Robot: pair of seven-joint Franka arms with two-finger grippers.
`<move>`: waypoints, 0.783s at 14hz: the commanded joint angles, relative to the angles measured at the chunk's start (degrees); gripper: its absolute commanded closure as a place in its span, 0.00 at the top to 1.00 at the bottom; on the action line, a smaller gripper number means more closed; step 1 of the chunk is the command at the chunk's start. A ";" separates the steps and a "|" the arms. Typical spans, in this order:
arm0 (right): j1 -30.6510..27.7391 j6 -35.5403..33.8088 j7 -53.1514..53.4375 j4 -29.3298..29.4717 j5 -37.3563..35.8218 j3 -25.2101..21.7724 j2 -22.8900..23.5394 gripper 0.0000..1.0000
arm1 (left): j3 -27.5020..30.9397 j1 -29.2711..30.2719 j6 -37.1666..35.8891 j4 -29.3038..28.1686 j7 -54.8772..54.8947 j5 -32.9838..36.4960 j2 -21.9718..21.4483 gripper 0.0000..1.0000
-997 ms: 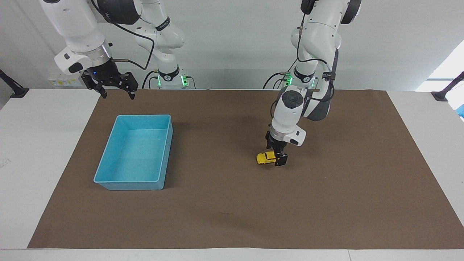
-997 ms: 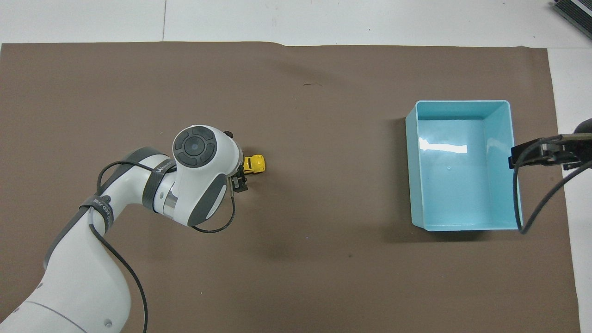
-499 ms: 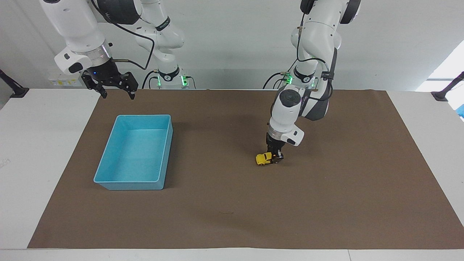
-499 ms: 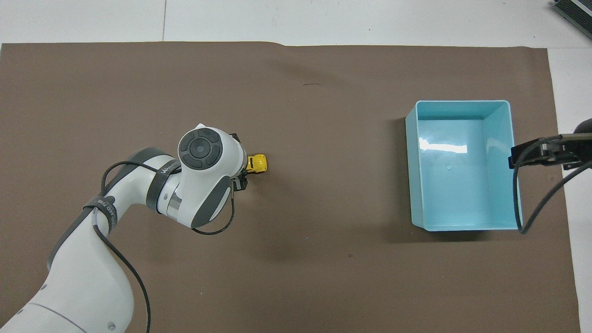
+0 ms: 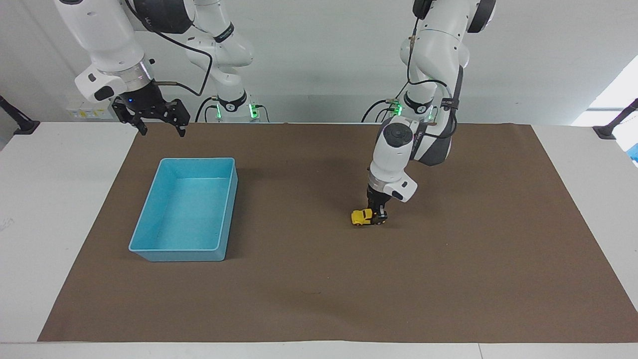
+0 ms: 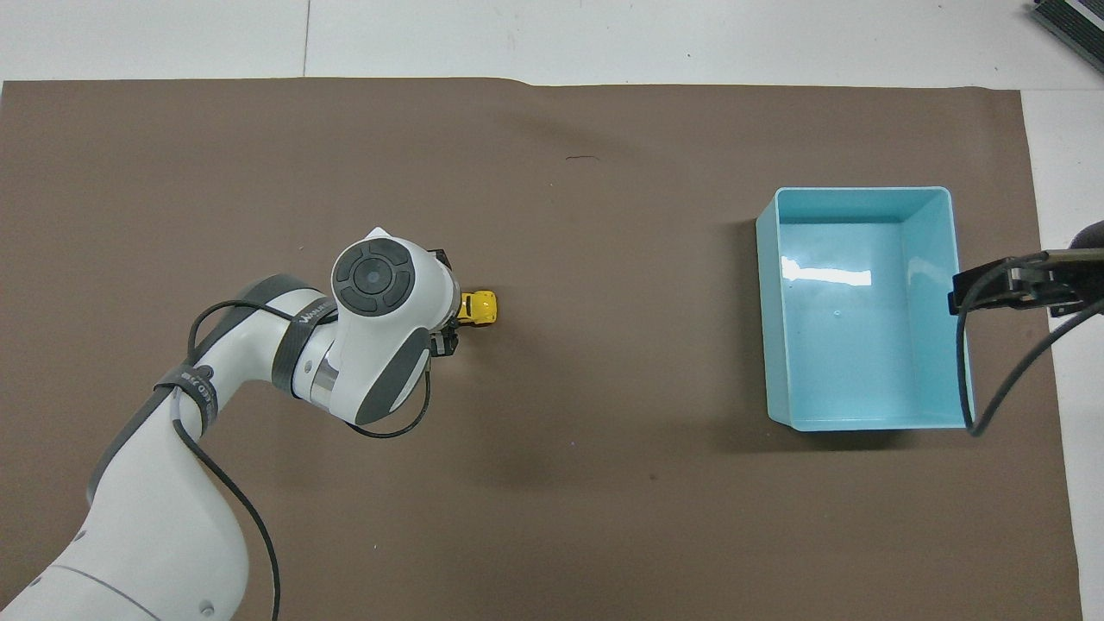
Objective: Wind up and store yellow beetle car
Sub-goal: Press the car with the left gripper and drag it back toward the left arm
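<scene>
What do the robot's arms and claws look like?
Both arms are glossy white with rounded joints, dark grey bands and loose black cables. Green lights glow at their bases. The left arm has a round dark grey cap near its black left gripper. The right gripper is black with two fingers and a tiny blue light.

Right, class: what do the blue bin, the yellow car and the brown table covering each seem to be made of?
Blue bin: probably moulded plastic, glossy, with a bright glare on its floor. Yellow beetle car: painted plastic or metal, too small to tell. Brown covering: likely paper or thin matte sheet, with no shine and a slightly wavy edge.
</scene>
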 commanded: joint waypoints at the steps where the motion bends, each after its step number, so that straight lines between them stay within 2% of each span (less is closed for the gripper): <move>1: -0.39 -0.59 -1.96 -0.82 1.18 0.03 -1.03 1.00 | 0.53 1.98 -0.96 -1.75 2.04 0.83 -0.37 0.00; 11: -0.39 -0.59 -1.96 -0.82 1.18 0.12 -1.12 1.00 | 0.53 12.52 -1.04 -3.59 17.24 0.91 -0.55 0.00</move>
